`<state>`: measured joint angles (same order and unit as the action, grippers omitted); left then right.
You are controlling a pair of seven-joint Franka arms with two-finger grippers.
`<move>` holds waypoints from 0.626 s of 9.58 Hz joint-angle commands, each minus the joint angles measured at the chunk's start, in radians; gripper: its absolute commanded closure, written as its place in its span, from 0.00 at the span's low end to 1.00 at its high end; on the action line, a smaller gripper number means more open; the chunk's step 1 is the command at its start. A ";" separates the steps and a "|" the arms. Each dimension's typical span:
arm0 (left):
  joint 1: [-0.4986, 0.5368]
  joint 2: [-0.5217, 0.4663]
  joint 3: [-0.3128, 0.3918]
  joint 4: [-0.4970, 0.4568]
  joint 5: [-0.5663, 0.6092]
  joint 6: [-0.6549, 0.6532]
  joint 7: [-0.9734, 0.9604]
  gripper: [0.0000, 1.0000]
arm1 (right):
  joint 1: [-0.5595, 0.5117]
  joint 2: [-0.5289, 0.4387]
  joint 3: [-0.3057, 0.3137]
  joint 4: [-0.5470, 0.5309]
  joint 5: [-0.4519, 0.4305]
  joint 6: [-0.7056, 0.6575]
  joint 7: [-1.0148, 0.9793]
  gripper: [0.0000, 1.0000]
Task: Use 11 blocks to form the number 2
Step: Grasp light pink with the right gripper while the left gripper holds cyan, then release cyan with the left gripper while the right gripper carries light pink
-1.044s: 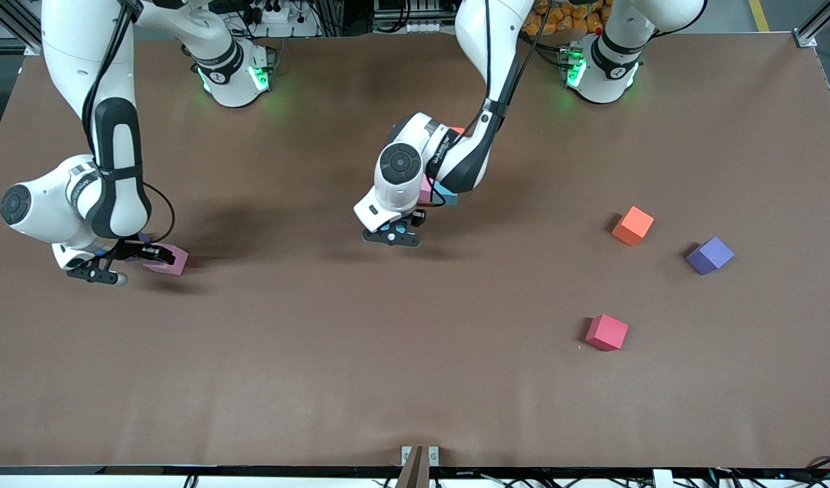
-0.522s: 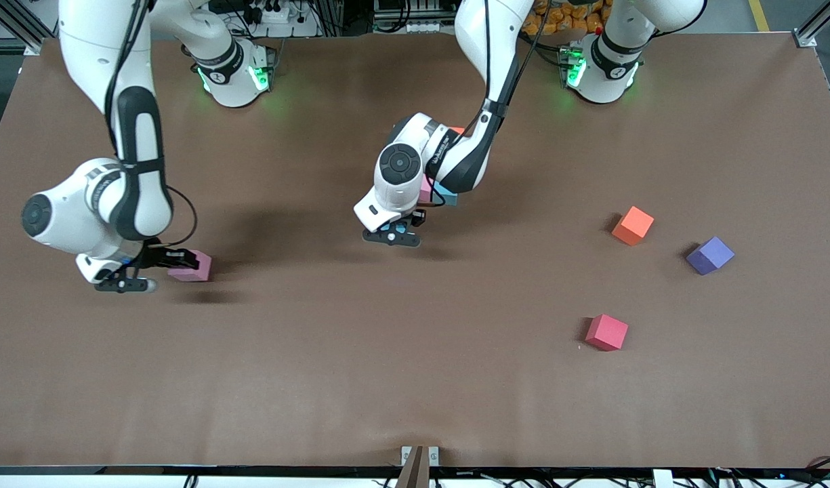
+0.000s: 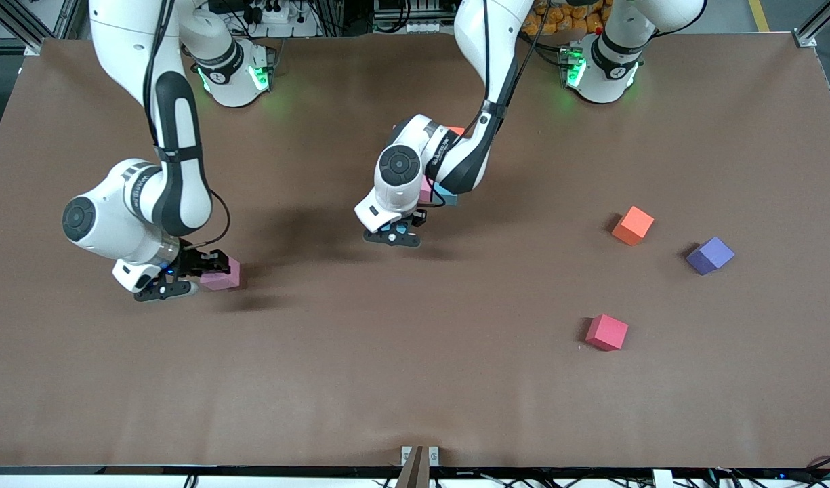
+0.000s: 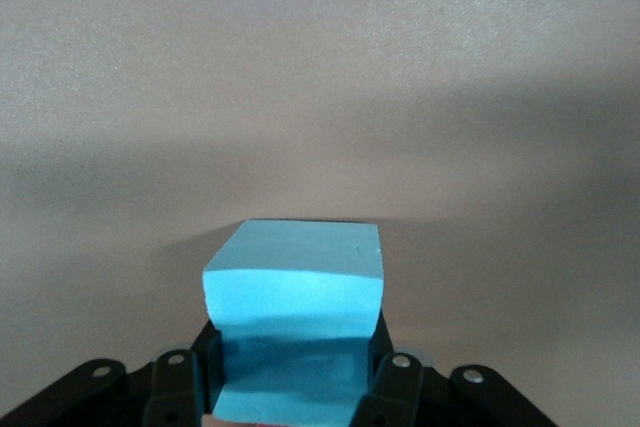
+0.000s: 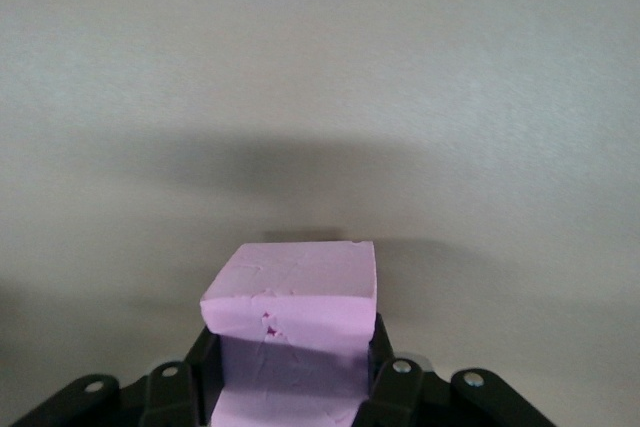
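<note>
My right gripper (image 3: 210, 272) is shut on a pink block (image 3: 223, 277), low over the table toward the right arm's end. The right wrist view shows that pink block (image 5: 292, 322) pinched in my right gripper (image 5: 292, 387). My left gripper (image 3: 396, 235) is shut on a light blue block (image 3: 400, 230), low over the table's middle. In the left wrist view the light blue block (image 4: 296, 312) sits squeezed in my left gripper (image 4: 296, 387). Under the left arm, a pink block (image 3: 425, 190), a light blue block (image 3: 448, 197) and a red-orange one (image 3: 457, 130) are partly hidden.
Toward the left arm's end lie an orange block (image 3: 633, 225), a purple cube (image 3: 710, 255) beside it and a red block (image 3: 606, 332) nearer the front camera. A bracket (image 3: 419, 458) stands at the table's front edge.
My right arm has carried the pink block toward the table's middle, a little nearer the front camera. The left arm and its light blue block have not moved.
</note>
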<state>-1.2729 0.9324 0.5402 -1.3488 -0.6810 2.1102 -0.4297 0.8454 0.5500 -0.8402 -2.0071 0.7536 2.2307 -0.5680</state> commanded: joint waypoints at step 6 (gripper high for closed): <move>-0.017 0.019 0.014 0.020 -0.032 -0.013 -0.052 0.05 | 0.058 -0.002 0.062 0.021 0.072 0.004 0.120 0.68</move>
<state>-1.2774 0.9339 0.5391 -1.3487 -0.6817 2.1101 -0.4405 0.9074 0.5509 -0.7928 -1.9972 0.8038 2.2360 -0.4554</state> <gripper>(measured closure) 0.441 0.419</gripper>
